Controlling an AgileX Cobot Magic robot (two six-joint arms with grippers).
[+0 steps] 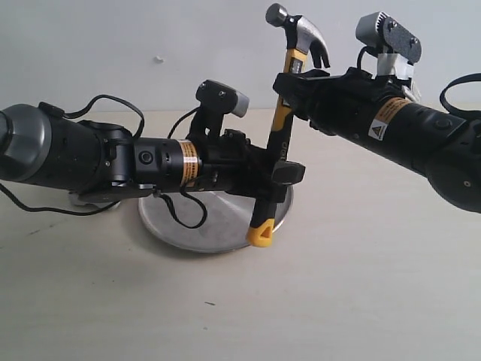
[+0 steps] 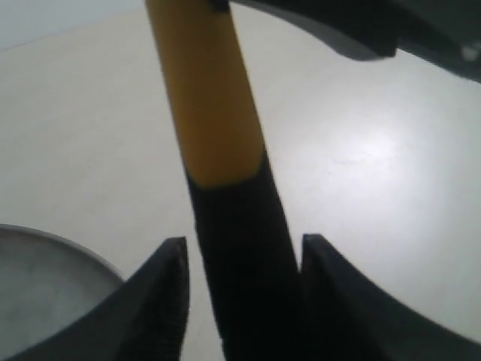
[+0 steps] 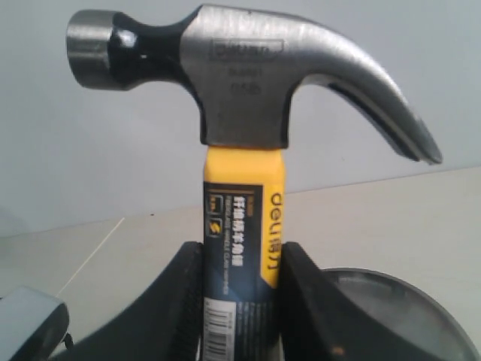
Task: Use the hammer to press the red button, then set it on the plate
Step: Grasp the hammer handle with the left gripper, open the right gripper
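Observation:
The hammer (image 1: 281,124) stands nearly upright above the table, steel head (image 3: 240,83) on top and yellow end low over the plate (image 1: 218,226). My right gripper (image 1: 291,81) is shut on the labelled handle just under the head; in its wrist view both fingers (image 3: 184,301) press the handle. My left gripper (image 1: 279,171) reaches from the left and straddles the black lower handle (image 2: 240,256). One of its fingers touches the handle, while the other finger (image 2: 169,293) stands a little apart. The red button is hidden.
A small light-grey piece (image 1: 89,200) peeks out under the left arm beside the plate; I cannot tell what it is. The pale tabletop (image 1: 338,286) spreads in front and to the right. A white wall (image 1: 150,45) closes the back.

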